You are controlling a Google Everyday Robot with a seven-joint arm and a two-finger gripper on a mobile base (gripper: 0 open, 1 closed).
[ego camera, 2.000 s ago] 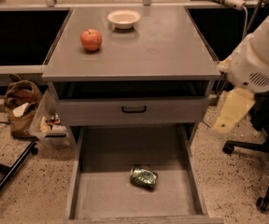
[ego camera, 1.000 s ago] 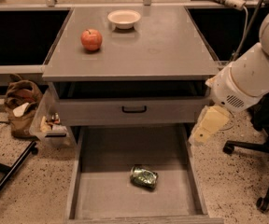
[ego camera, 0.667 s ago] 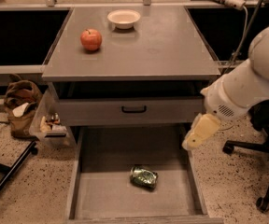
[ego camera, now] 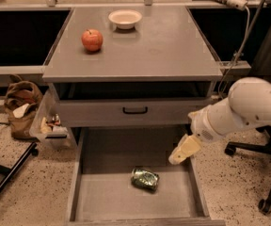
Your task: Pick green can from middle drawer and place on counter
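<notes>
The green can (ego camera: 145,179) lies on its side on the grey floor of the open middle drawer (ego camera: 102,199), near its centre. My gripper (ego camera: 184,150) hangs at the end of the white arm over the drawer's right side, above and to the right of the can, apart from it. The counter (ego camera: 163,46) is the flat grey top of the cabinet above.
A red apple (ego camera: 92,40) and a white bowl (ego camera: 125,19) sit on the counter's back left. A drawer front with a black handle (ego camera: 135,110) is above the open drawer. A brown bag (ego camera: 20,108) and a black stand leg (ego camera: 8,173) are left; a chair base (ego camera: 262,173) is right.
The arm has swung down and to the left, bringing my gripper from beside the cabinet's right edge to over the open drawer. The can has not moved.
</notes>
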